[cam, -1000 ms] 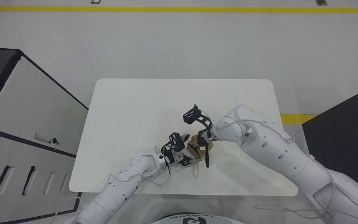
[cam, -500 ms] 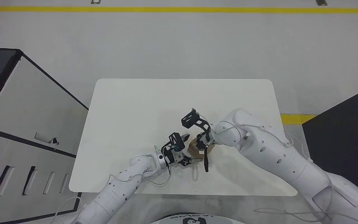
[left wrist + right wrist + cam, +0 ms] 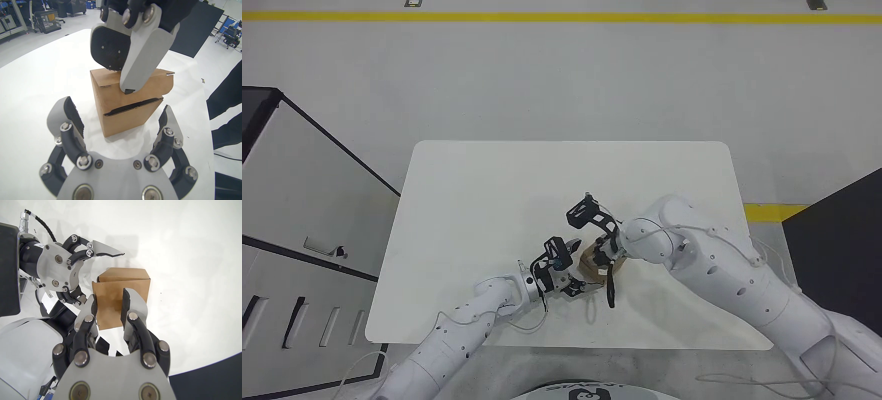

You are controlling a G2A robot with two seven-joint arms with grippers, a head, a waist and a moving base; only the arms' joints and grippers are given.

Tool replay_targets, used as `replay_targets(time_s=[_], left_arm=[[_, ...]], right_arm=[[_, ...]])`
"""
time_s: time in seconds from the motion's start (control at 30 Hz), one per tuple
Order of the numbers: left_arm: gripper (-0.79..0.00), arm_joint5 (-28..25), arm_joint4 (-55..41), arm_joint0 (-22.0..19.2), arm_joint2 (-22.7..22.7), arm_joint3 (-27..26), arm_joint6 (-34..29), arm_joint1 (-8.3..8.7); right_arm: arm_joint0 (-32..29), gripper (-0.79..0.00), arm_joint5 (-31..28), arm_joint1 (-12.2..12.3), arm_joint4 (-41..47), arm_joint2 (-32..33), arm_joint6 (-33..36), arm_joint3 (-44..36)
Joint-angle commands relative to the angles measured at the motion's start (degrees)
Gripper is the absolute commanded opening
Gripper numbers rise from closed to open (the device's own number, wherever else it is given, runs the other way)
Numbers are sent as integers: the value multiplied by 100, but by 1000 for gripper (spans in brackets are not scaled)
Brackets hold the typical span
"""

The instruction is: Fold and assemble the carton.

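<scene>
A small brown carton (image 3: 591,264) stands on the white table (image 3: 492,200) near its front edge. Its top flap (image 3: 151,79) lies down, and a dark gap (image 3: 132,107) runs along the side facing my left gripper. My right gripper (image 3: 121,80) hangs over the carton with its fingers apart, one fingertip (image 3: 129,91) resting on the top panel. In the right wrist view the carton (image 3: 124,277) lies just beyond that gripper (image 3: 109,298). My left gripper (image 3: 117,105) stands open at table level right beside the carton, its pads (image 3: 72,111) apart from the cardboard.
The left arm's fingers (image 3: 105,251) flank the carton's near side. A dark cabinet (image 3: 282,170) stands right of the table. The table's front edge (image 3: 642,347) lies close behind both grippers. Bare tabletop stretches toward the far side.
My right gripper has shifted a little to the left and down onto the carton's top. The left arm and the carton have stayed where they were.
</scene>
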Motion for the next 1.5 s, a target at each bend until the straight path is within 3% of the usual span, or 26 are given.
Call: replay_targets(time_s=[0.0,0.17,0.6,1.47], left_arm=[[0,0,0,0,0,0,0,0],[0,0,0,0,0,0,0,0],[0,0,0,0,0,0,0,0],[0,0,0,0,0,0,0,0]], right_arm=[[-2,-363,-13,-6,-14,5,22,-8],[-1,-366,-23,-26,-137,-12,58,-43],[47,-554,-1,-122,-328,-97,160,9],[110,-560,-155,-273,-412,-90,322,194]])
